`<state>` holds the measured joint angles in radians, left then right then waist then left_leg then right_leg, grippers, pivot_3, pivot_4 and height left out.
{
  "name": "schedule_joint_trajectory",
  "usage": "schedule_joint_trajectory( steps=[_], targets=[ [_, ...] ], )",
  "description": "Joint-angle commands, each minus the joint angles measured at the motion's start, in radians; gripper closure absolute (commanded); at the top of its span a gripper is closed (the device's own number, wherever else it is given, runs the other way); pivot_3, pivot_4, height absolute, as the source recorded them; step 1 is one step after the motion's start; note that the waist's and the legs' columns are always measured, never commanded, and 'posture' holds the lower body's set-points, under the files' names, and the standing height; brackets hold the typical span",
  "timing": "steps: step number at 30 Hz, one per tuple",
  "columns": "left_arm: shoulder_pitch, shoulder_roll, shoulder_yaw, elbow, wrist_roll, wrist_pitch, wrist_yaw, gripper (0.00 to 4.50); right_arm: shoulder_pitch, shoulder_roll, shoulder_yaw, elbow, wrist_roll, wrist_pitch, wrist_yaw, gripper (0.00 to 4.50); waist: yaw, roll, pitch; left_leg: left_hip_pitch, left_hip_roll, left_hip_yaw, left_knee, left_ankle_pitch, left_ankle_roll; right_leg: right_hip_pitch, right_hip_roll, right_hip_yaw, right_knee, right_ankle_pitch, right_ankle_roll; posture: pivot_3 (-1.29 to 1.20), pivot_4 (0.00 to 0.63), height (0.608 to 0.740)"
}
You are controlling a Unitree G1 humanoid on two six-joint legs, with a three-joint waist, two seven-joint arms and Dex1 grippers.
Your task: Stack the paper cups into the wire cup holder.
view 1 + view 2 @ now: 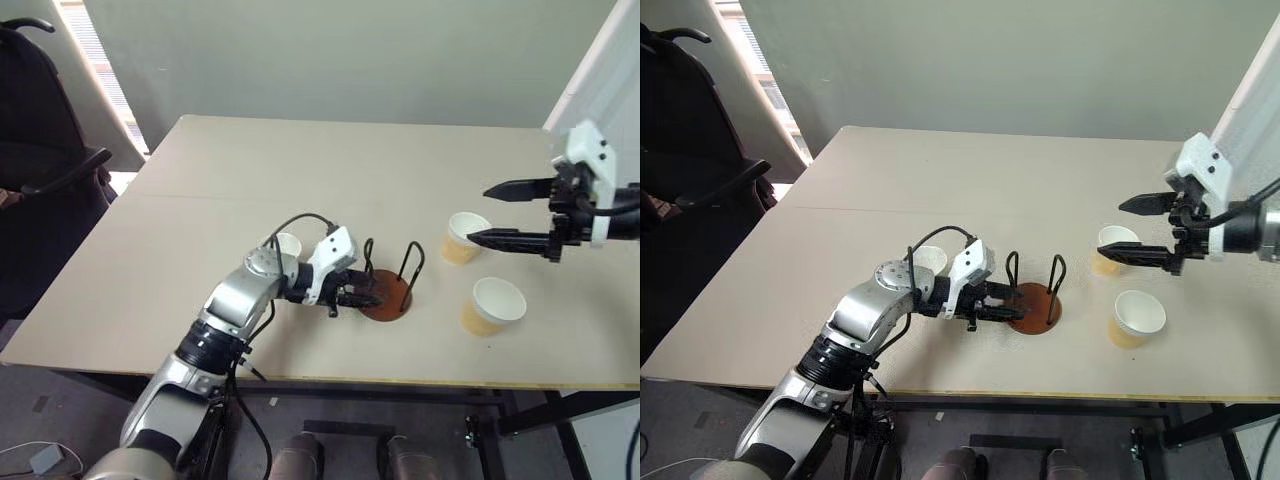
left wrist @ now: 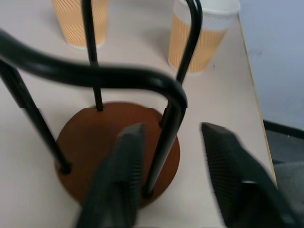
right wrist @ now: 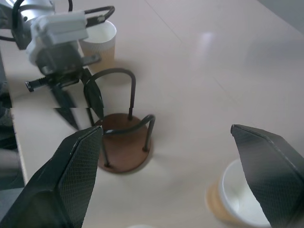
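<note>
Left eye view: right gripper [image 1: 497,214], jaws spread wide, hovers beside the nearest paper cup [image 1: 464,238] towards the desk's right edge. Left gripper [image 1: 366,296], jaws parted, straddles a wire of the empty wire cup holder [image 1: 391,288].

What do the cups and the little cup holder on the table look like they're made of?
The paper cups look like ribbed paper: matte tan walls with fine vertical ridges, and a white inside and rolled rim. The wire cup holder looks like bent metal wire with a smooth, slightly glossy black coating; its round base is matte reddish-brown, possibly wood or painted board, which I can't tell apart.
</note>
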<state>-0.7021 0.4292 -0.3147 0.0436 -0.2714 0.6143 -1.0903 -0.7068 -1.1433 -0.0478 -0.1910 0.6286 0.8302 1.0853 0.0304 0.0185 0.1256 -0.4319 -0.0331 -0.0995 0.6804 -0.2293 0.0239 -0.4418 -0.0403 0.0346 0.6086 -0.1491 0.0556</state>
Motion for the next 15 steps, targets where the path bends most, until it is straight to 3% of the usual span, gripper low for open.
schedule_joint_trajectory(
  steps=[1,4,15],
  targets=[
    [-0.031,0.036,0.021,-0.033,0.002,-0.037,-0.027,1.32,-0.071,0.023,0.053,0.057,-0.07,-0.062,0.033,0.0,0.001,0.0,0.0,0.0,0.0,0.0,0.0,0.0,0.0,0.0,0.0,0.0,0.0,0.0,0.0,0.0,0.15,0.74],
    [-0.033,0.071,0.045,-0.061,-0.021,-0.046,-0.048,0.26,-0.126,0.06,0.117,0.132,-0.14,-0.108,0.056,0.0,0.002,0.0,0.0,-0.001,0.0,-0.001,0.0,-0.001,0.001,0.0,0.0,-0.001,0.0,0.0,0.0,0.0,0.15,0.74],
    [-0.092,0.178,0.185,-0.111,-0.104,-0.039,-0.078,0.26,-0.269,0.147,0.38,0.475,-0.506,-0.35,0.16,0.0,0.0,0.0,0.0,-0.003,0.0,-0.002,-0.001,-0.004,0.001,-0.003,-0.002,-0.003,0.0,0.001,-0.003,0.0,0.15,0.74]
  ],
)
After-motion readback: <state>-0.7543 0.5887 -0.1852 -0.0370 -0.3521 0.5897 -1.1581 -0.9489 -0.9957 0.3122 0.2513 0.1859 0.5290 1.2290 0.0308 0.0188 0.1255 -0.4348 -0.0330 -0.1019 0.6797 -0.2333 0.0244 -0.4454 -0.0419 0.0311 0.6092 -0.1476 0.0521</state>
